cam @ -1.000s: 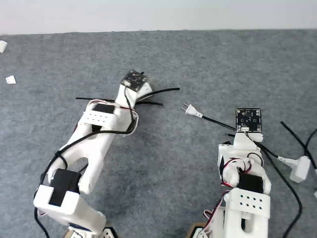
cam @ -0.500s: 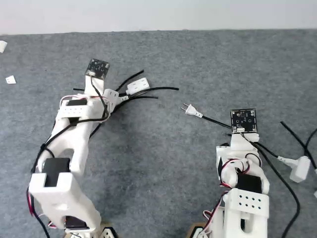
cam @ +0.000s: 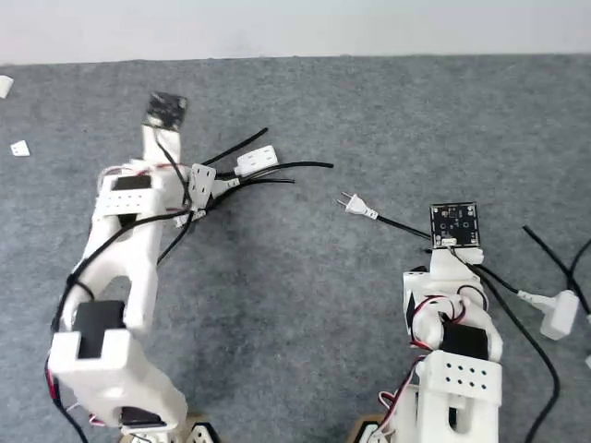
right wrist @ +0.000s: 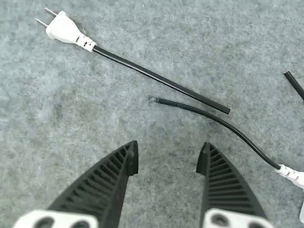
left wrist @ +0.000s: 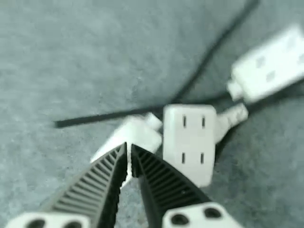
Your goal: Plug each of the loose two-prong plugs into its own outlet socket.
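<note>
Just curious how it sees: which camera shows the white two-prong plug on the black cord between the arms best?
The right wrist view: the white two-prong plug lies close, with both metal prongs and its black cord plain. The high view shows it small on the grey carpet. The left wrist view faces white outlet sockets.

Here's one white two-prong plug (cam: 355, 206) lying flat just right of centre, prongs aimed upper left, black cord trailing lower right; upper left of centre sit two white sockets, the nearer block (cam: 203, 178) face up with its slots showing, the farther block (cam: 257, 160) just beside it. A second white plug (left wrist: 135, 135) lies against the nearer block; a third white socket (cam: 560, 316) rests at the right edge, well apart.
</note>
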Robot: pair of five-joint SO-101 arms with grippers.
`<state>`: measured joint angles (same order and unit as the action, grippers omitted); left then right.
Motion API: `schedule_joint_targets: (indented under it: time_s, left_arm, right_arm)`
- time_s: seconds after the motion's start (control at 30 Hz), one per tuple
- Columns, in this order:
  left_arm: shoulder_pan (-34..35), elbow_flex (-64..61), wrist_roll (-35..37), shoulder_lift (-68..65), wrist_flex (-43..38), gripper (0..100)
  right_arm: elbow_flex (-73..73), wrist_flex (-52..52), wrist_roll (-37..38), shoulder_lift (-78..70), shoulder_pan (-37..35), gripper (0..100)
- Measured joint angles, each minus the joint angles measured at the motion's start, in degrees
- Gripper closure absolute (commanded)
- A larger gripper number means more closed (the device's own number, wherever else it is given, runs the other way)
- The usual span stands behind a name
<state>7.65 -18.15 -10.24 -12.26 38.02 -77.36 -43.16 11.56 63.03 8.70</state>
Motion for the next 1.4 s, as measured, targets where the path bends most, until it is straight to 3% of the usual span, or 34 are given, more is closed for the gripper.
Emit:
schedule_joint_targets:
  time_s: [0.1, 0.23, 0.63, 0.93, 1.4]
  left_arm:
    - [-0.7, 0.0, 1.7, 4.1, 3.6, 86]
    - [-4.0, 0.0, 2.2, 5.5, 7.8, 85]
    - [-5.4, 4.8, 2.3, -6.3, 5.4, 83]
    - [-4.5, 5.2, 0.4, -6.9, 5.4, 74]
    - [-1.8, 5.2, 0.4, -8.4, 2.3, 74]
  right_arm:
    - [0.0, 0.0, 0.0, 0.0, 0.0, 79.0]
    - [0.0, 0.0, 1.2, 0.0, 0.0, 79.0]
    - [0.0, 0.0, 1.6, 0.0, -1.2, 79.0]
    - [-1.1, 0.0, 3.8, 0.0, -2.0, 79.0]
    - [-1.1, 0.0, 4.1, 0.0, -2.5, 79.0]
